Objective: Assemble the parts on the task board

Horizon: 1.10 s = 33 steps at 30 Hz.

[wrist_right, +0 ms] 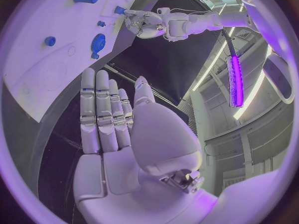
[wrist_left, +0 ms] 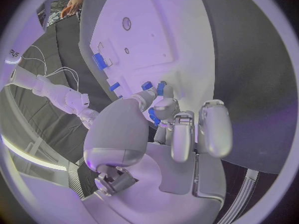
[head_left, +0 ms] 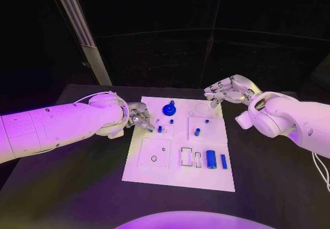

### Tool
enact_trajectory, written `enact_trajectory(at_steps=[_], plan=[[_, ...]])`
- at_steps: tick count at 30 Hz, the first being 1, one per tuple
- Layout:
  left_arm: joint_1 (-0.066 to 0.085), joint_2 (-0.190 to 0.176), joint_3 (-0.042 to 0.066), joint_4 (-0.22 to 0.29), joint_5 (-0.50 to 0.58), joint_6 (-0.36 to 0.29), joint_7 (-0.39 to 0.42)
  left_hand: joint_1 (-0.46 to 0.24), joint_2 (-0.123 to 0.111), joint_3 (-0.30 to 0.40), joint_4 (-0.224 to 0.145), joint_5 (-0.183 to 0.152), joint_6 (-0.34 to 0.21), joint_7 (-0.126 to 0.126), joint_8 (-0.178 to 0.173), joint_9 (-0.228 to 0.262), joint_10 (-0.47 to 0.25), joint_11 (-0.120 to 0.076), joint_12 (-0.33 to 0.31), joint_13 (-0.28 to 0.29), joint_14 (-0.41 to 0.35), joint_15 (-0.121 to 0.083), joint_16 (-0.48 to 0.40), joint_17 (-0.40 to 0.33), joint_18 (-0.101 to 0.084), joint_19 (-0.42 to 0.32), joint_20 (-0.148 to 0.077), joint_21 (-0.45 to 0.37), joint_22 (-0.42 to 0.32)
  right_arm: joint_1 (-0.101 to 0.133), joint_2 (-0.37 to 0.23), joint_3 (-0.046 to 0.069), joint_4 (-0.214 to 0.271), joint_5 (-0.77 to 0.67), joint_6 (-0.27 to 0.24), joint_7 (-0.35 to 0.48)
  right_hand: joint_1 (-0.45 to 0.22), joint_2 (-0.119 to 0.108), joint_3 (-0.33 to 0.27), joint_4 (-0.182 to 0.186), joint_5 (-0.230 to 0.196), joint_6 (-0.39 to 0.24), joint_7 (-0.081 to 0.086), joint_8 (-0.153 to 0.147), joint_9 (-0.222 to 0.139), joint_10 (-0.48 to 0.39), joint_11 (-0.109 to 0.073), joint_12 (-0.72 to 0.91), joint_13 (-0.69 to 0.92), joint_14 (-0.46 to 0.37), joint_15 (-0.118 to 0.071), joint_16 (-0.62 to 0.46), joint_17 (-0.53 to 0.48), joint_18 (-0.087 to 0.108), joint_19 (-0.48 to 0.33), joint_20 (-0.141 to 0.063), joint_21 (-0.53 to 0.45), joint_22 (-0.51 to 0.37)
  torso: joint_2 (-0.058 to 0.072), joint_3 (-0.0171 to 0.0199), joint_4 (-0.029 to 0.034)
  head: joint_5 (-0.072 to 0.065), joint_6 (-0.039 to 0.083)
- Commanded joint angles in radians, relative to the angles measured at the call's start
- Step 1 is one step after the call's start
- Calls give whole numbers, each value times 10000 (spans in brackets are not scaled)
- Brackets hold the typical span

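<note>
at the white task board's (head_left: 180,179) left edge, the left hand (head_left: 139,118) pinches a small blue part (head_left: 159,129) over the board, while the right hand (head_left: 227,90) hovers empty, fingers straight, beyond its far corner.

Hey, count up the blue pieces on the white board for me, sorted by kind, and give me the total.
Gear: 1
Large cylinder: 1
Slim bar: 1
Small pegs: 4
Total: 7
</note>
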Motion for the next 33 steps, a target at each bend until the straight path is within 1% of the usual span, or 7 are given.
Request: enact_trajectory(at_steps=[1, 4, 10, 14, 21, 28, 33], plan=[[-1, 13, 4, -7, -72, 272, -46, 95, 2, 1408, -1344, 58, 20, -41, 43, 9, 66, -19, -27, -10, 1038, -44, 31, 2635, -40, 140, -78, 35, -10, 17, 22, 5, 6, 35, 111, 123, -15, 93, -46, -37, 26, -90, 13, -59, -7, -57, -22, -53, -9, -68, 20, -50, -16, 109, -46, 51, -60, -15, -2, 3, -4, 9, 2], [-4, 8, 4, -3, -72, 338, -47, 87, -17, 1437, -1353, 57, 21, -42, 46, 11, 62, -18, -39, -23, 1038, -44, 31, 2635, -38, 136, -77, 28, -20, 17, 26, 5, -3, 35, 129, 123, -15, 92, -53, -38, 28, -96, 16, -59, -7, -66, -17, -59, -10, -76, 24, -57, -18, 109, -49, 54, -68, -20, 6, -6, -6, 9, -16], [-21, 41, 3, -35, -72, 378, -37, 84, -22, 1443, -1355, 57, 22, -42, 48, 11, 53, -18, -57, -50, 1038, -44, 31, 2635, -37, 135, -77, 24, -24, 17, 33, 5, -12, 35, 159, 123, -15, 92, -53, -38, 28, -96, 16, -59, -7, -66, -17, -59, -10, -76, 24, -57, -18, 109, -49, 54, -68, -20, 7, 2, 1, 11, -8], [-42, 130, 3, -119, -71, 384, -39, 75, -30, 1454, -1354, 55, 26, -41, 51, 13, 45, -18, -73, -73, 1038, -43, 31, 2635, -32, 127, -77, 7, -49, 17, 41, 5, -28, 35, 162, 121, -15, 92, -53, -38, 28, -96, 16, -59, -7, -66, -17, -59, -10, -76, 24, -57, -18, 109, -49, 54, -68, -20, 8, -1, 6, 1, -15], [-69, 282, 3, -237, -71, 523, -84, 65, -32, 1466, -1350, 55, 30, -41, 54, 14, 33, -18, -100, -113, 1038, -42, 31, 2635, -28, 121, -76, -7, -70, 17, 52, 5, -40, 34, 166, 118, -15, 92, -53, -38, 28, -96, 16, -59, -7, -66, -17, -59, -10, -76, 24, -57, -18, 109, -49, 54, -68, -20, 10, 3, -17, 14, -26], [-76, 375, 3, -354, -70, 615, -125, 37, -35, 1493, -1337, 53, 37, -40, 60, 16, 36, -16, -103, -113, 1038, -41, 31, 2635, -27, 118, -76, -11, -73, 17, 56, 5, -41, 34, 165, 116, -15, 92, -53, -38, 28, -96, 16, -59, -7, -66, -17, -59, -10, -76, 24, -57, -18, 109, -49, 54, -68, -20, 8, 1, 3, -14, -51], [-79, 427, 3, -412, -67, 705, -156, 12, -41, 1509, -1326, 50, 41, -41, 64, 18, 41, -15, -103, -111, 1038, -40, 31, 2635, -22, 110, -75, -29, -98, 17, 64, 5, -41, 34, 174, 116, -15, 92, -53, -38, 28, -96, 16, -59, -7, -66, -17, -59, -10, -76, 24, -57, -18, 109, -49, 54, -68, -20, 1, 0, -3, -20, -65]])
